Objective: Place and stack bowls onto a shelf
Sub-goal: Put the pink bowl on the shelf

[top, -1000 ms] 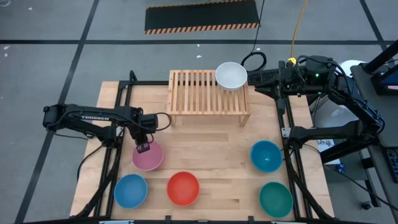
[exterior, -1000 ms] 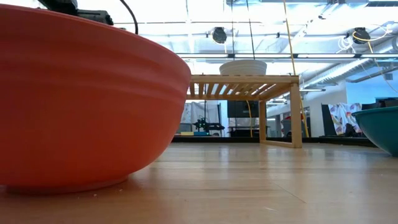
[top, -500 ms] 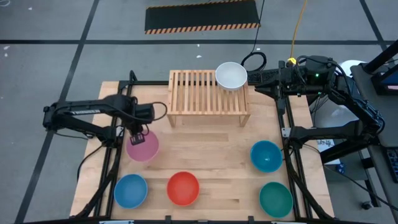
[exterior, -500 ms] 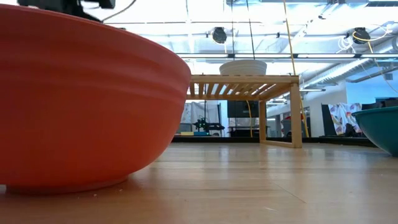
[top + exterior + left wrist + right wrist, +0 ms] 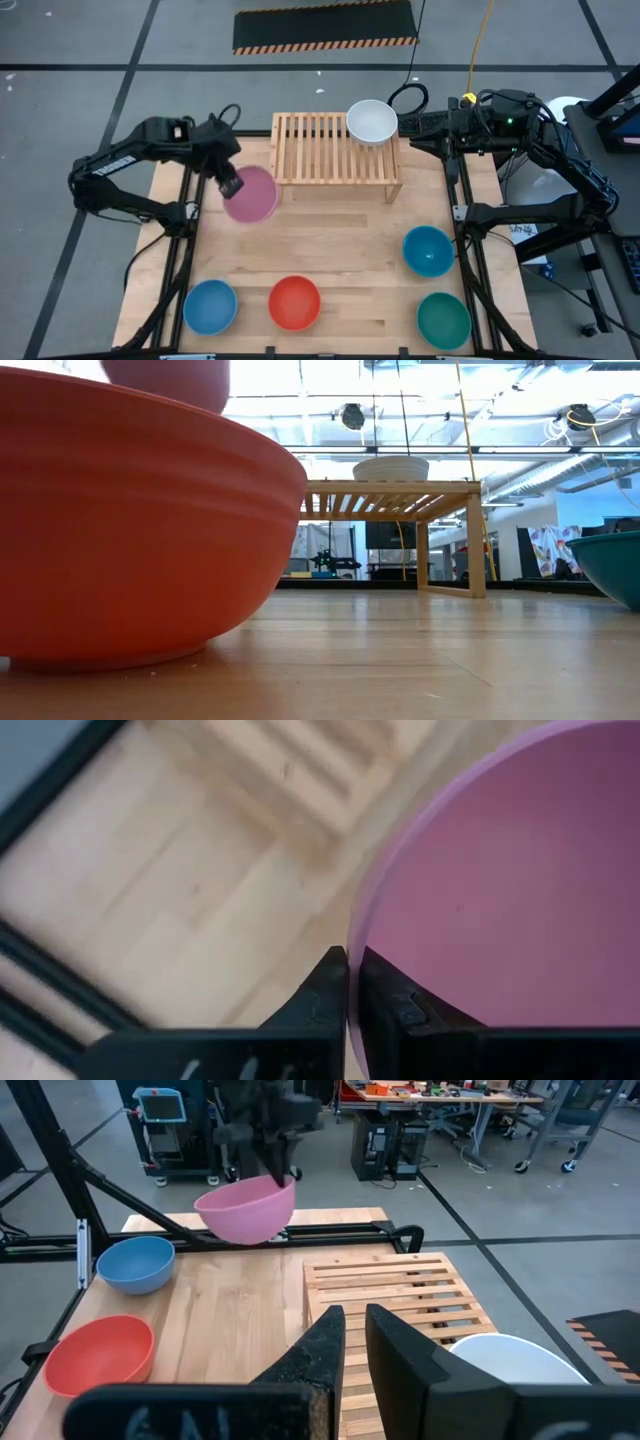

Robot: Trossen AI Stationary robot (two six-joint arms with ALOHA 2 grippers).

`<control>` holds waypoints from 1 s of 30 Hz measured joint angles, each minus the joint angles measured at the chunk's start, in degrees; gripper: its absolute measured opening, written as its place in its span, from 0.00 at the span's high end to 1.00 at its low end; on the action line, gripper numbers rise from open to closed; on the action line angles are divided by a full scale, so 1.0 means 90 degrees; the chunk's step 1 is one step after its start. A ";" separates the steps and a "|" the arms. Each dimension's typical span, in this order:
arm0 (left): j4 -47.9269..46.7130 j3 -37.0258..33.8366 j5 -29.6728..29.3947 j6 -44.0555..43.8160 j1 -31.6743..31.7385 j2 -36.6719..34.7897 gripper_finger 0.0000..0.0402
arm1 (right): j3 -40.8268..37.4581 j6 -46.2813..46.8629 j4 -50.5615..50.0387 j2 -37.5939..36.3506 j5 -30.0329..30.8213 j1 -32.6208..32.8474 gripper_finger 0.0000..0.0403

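Left end effector (image 5: 230, 185) clamped on pink bowl (image 5: 251, 194) rim beside shelf (image 5: 335, 150); thin pinch, could slip or clip the shelf edge.

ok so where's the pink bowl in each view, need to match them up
High view: pink bowl, left of the shelf, held by the left gripper.
Low view: only its underside at the top left, above the red bowl.
Left wrist view: fills the right side, rim pinched between the fingers.
Right wrist view: upper middle, in the air.
Shared landmark: the shelf.
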 joint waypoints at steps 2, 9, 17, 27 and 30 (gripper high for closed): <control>0.0069 0.0277 -0.0059 0.0193 0.0118 0.0243 0.98 | 0.0000 -0.0002 0.0000 0.0001 -0.0001 0.0000 0.90; 0.0354 0.1199 -0.0080 0.0946 0.0677 0.1283 0.98 | 0.0000 0.0000 0.0000 0.0000 0.0002 0.0000 0.90; 0.0528 0.2093 -0.0019 0.1661 0.1527 0.2076 0.98 | 0.0000 0.0015 -0.0002 0.0002 0.0002 -0.0002 0.90; 0.0208 0.3449 0.0464 0.2300 0.2343 0.3339 0.98 | 0.0000 0.0020 -0.0063 0.0002 -0.0002 -0.0002 0.90; 0.0215 0.3813 0.0543 0.2432 0.2448 0.3764 0.98 | 0.0000 0.0020 -0.0062 0.0000 -0.0004 -0.0001 0.90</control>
